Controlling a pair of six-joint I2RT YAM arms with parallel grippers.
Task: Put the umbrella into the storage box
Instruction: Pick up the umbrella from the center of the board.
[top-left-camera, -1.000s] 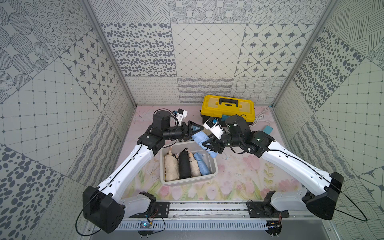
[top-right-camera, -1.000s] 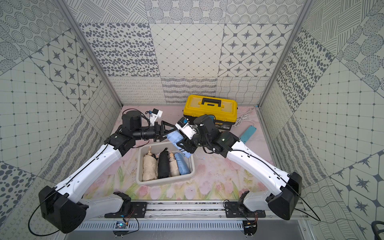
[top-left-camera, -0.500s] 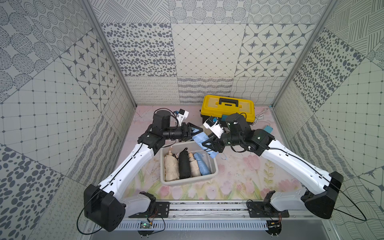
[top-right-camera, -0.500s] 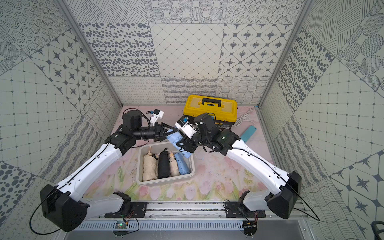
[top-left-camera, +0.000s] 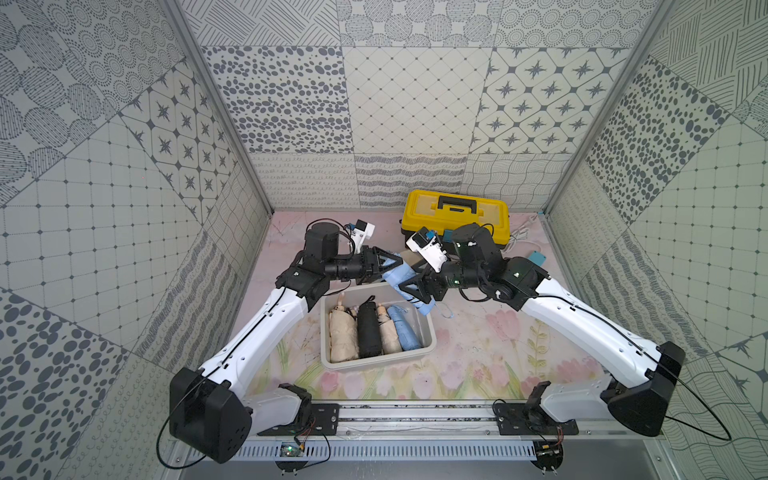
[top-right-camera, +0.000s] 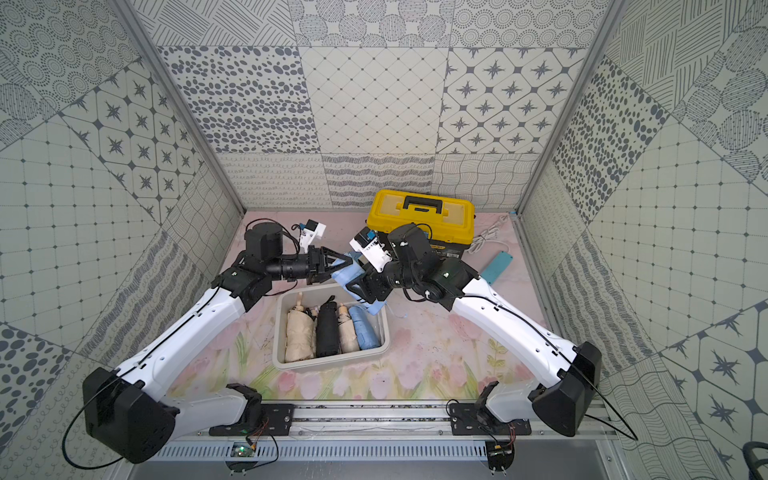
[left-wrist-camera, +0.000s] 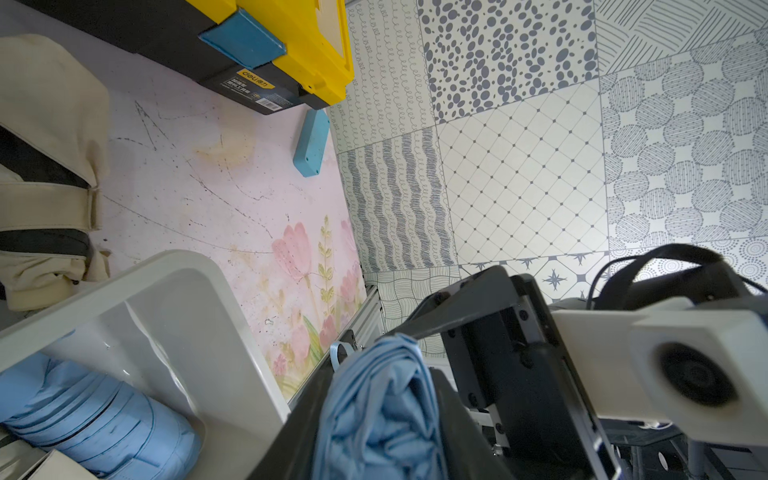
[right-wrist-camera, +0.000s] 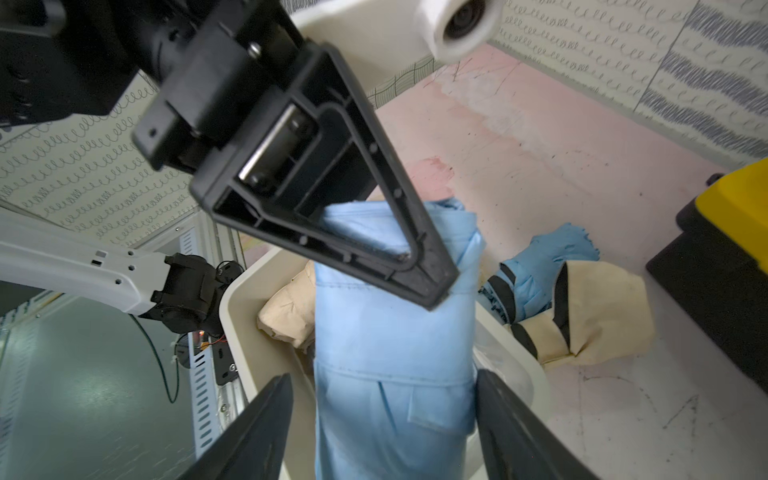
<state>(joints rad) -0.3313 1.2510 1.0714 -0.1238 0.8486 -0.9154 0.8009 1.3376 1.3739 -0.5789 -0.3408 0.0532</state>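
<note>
the light blue folded umbrella (right-wrist-camera: 395, 353) hangs above the far rim of the storage box (top-left-camera: 376, 363), pinched at one end by the left gripper (top-left-camera: 394, 268). the right gripper (right-wrist-camera: 382, 376) stands wide around it, not clamping. gripped by one end only, it may sag and catch that rim, or pile onto the four folded umbrellas (top-left-camera: 369, 332) inside. the yellow toolbox (left-wrist-camera: 316, 50) label seems to read "deli".

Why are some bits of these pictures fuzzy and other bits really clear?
In the left wrist view the white camera housing near the lens is fuzzy, the yellow toolbox crisp; in the right wrist view the right tool has blurry fingers at the edge, but the blue umbrella is sharp; in both top views everything is clear and evenly lit, no glare on the storage box.
</note>
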